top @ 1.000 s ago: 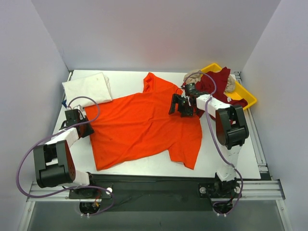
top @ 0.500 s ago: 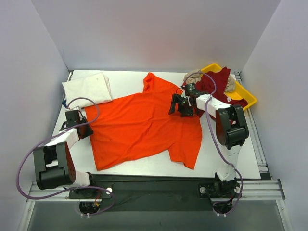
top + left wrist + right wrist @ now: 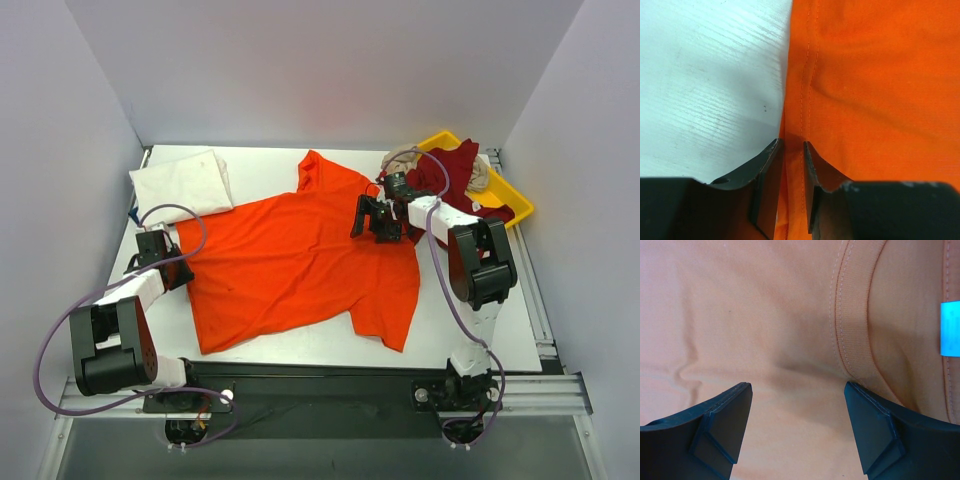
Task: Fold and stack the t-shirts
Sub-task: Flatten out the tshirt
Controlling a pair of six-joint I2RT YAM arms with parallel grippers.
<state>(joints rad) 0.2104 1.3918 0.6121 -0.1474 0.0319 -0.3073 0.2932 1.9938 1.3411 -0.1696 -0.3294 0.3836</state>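
Note:
The bright orange t-shirt [image 3: 290,260] lies spread flat across the middle of the table. My left gripper [image 3: 180,268] sits at its left edge. In the left wrist view the jaws [image 3: 790,145] are slightly open around the stitched hem of the orange shirt [image 3: 880,75]. My right gripper [image 3: 368,222] is open just above the shirt's collar area; its wrist view shows the ribbed collar [image 3: 852,315] between and beyond the spread jaws [image 3: 797,390]. The white shirt [image 3: 180,182] lies folded at the back left. The dark red shirt [image 3: 458,170] and beige shirt [image 3: 480,175] are heaped in the tray.
The yellow plastic tray [image 3: 515,200] stands at the back right corner, just behind the right arm. White walls close in the table on three sides. Bare white table [image 3: 705,75] shows left of the orange hem. A blue label [image 3: 950,330] sits inside the collar.
The left arm has shifted very slightly at the shirt's left edge. The right arm and the shirts have not moved.

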